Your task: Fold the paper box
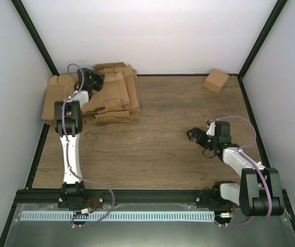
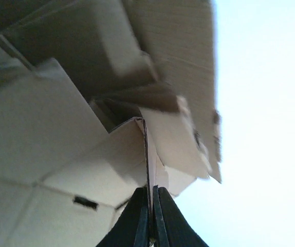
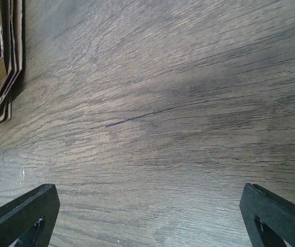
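1. Two hands show. The left hand [image 1: 92,80] is pinched tight on the edge of a flat brown cardboard box sheet [image 2: 111,159], likely to pull it free.
2. That sheet is at the pile of brown cardboard sheets [image 1: 111,110] in the far left corner of the wooden tabletop [image 1: 147,154].
3. The right hand [image 1: 195,135] hangs wide apart near the right edge and holds nothing, probably ready to help fold.
4. A small folded brown cardboard box [image 1: 216,80] sits in the far right corner.

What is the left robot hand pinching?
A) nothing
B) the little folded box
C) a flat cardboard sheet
C: the left wrist view shows the left gripper shut on the thin edge of a cardboard sheet, while the small folded box sits apart in the far right corner.
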Controlling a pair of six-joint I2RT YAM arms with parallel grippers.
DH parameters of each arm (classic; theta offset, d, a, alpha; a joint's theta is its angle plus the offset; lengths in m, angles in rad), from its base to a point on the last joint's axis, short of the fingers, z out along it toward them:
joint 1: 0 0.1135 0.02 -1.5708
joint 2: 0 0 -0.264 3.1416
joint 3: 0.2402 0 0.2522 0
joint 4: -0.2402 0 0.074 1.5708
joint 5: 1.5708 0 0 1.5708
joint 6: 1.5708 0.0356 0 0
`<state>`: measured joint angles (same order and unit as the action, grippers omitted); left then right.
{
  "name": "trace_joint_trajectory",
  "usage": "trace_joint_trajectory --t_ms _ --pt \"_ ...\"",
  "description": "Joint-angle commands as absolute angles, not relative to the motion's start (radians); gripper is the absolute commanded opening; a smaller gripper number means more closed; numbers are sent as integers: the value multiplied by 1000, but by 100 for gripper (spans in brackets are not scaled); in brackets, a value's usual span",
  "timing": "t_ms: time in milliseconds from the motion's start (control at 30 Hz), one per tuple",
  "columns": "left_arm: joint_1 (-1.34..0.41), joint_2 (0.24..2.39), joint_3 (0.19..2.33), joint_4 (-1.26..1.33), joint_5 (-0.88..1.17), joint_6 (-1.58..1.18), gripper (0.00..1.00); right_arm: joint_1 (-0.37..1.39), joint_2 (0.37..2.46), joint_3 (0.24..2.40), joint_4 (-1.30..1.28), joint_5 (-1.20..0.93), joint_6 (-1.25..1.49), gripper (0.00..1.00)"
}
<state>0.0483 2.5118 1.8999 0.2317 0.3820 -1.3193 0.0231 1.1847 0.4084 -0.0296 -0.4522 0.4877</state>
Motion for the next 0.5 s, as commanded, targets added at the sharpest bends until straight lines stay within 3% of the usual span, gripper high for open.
trace_joint_trajectory --t_ms 0,467 --pt "59 2328 1829 218 384 -1241 4 29 1180 419 -22 -451 488 100" --pt "58 1845 1476 137 284 -1109 4 30 1175 419 -23 -452 490 100"
